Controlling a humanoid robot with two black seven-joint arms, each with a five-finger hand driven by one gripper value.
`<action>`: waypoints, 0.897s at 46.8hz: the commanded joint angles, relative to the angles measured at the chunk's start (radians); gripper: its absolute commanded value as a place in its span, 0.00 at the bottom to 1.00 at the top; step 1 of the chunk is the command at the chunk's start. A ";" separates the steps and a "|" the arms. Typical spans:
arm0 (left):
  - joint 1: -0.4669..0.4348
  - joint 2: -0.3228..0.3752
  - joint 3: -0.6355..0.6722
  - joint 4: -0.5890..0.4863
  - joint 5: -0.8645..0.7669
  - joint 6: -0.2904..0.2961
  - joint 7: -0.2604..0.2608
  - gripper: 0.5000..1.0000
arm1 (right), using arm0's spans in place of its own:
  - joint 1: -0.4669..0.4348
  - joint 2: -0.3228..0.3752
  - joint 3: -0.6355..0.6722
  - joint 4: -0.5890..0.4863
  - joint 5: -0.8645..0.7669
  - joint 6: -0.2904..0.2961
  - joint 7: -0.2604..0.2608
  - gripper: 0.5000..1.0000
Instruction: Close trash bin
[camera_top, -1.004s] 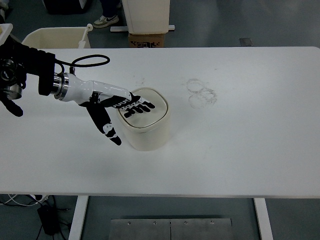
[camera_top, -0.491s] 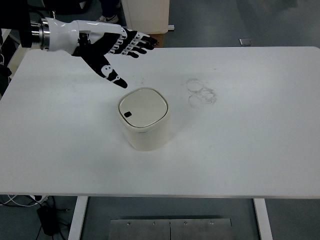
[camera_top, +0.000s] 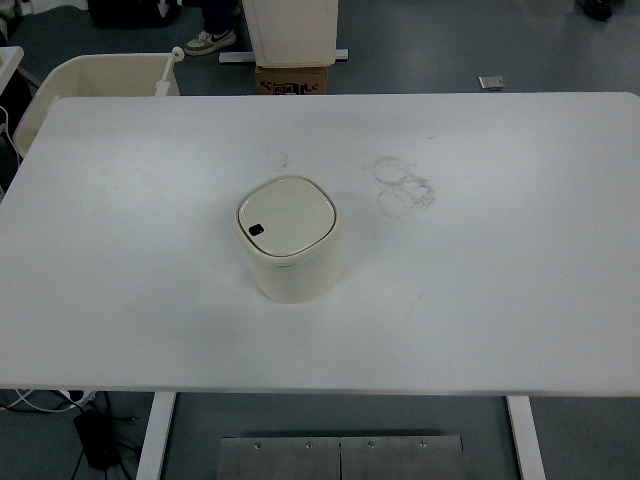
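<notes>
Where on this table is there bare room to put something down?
Nearly everywhere. The white table is bare right of the cream trash bin, left of it, and along the near edge. Only the bin, lid down, takes up the middle; faint ring marks lie behind and to its right.

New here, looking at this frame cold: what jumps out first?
A cream trash bin stands alone near the middle of the white table, its lid down flat with a small dark button near the front-left corner. Faint ring marks smudge the tabletop to the bin's right, further back. No robot hand is in view.
</notes>
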 joint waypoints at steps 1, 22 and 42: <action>0.011 -0.004 -0.007 0.045 -0.057 0.000 -0.007 1.00 | 0.000 0.000 0.000 0.000 0.000 0.000 0.000 0.99; 0.157 -0.059 -0.027 0.178 -0.311 0.022 -0.035 1.00 | -0.002 0.000 0.000 0.000 0.000 0.000 0.000 0.99; 0.263 -0.113 -0.052 0.351 -0.381 0.008 -0.035 1.00 | 0.001 0.000 0.002 0.001 -0.002 0.000 0.000 0.99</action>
